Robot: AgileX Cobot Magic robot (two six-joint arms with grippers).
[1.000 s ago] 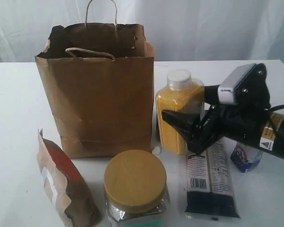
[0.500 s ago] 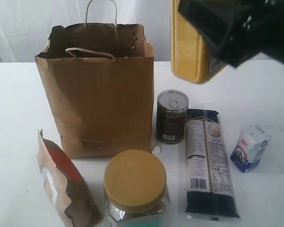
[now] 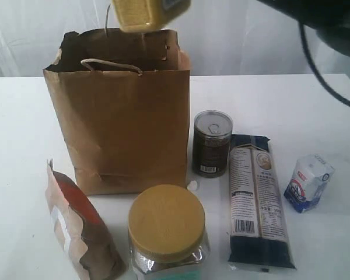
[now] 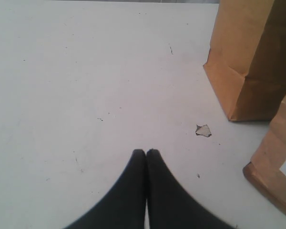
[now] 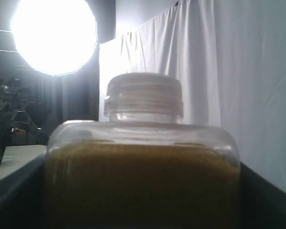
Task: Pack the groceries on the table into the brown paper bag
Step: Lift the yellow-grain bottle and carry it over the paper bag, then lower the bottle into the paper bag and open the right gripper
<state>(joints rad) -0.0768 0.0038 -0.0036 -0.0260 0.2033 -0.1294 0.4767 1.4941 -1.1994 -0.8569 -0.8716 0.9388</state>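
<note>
Right claw [image 5: 142,200] grasping yellow bottle [image 3: 147,14] above brown paper bag [image 3: 122,122]. I'd centre over the mouth and lower it inside before letting go. Left claw [image 4: 146,153] clenched, empty, low over counter [image 4: 62,71].

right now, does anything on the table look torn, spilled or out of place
Yes. The brown paper bag has a ragged, torn rim. The brown-red pouch has a narrow, closed top. A small white crumb lies loose on the table by the base of the can.
</note>
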